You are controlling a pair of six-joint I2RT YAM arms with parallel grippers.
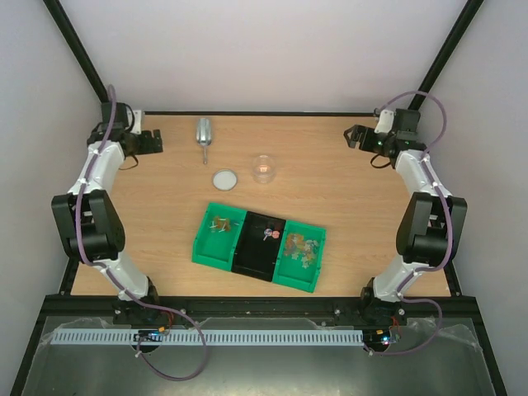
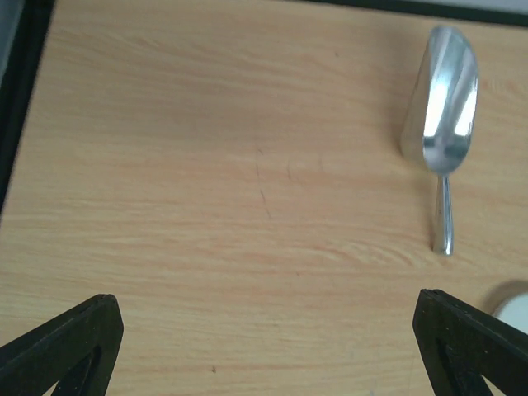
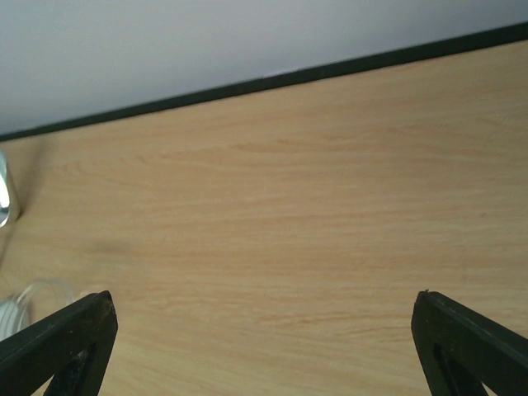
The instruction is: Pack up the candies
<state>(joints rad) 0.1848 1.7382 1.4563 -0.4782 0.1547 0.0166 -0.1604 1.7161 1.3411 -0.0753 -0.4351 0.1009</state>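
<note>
The candies lie in three joined bins at the table's middle front: gold-brown ones point(image 1: 220, 223) in the left green bin point(image 1: 204, 247), a few pink and red ones point(image 1: 269, 236) in the black bin point(image 1: 254, 257), and several mixed ones point(image 1: 301, 247) in the right green bin point(image 1: 299, 277). A clear cup point(image 1: 263, 168) stands behind them, with a white round lid point(image 1: 224, 178) to its left. My left gripper point(image 1: 157, 142) is open and empty at the far left. My right gripper point(image 1: 350, 137) is open and empty at the far right. Both are far from the bins.
A metal scoop point(image 1: 203, 134) lies at the back, right of my left gripper, and shows in the left wrist view point(image 2: 441, 103). The lid's edge point(image 2: 513, 307) shows at that view's right. A black rim point(image 1: 247, 113) runs along the table's far edge.
</note>
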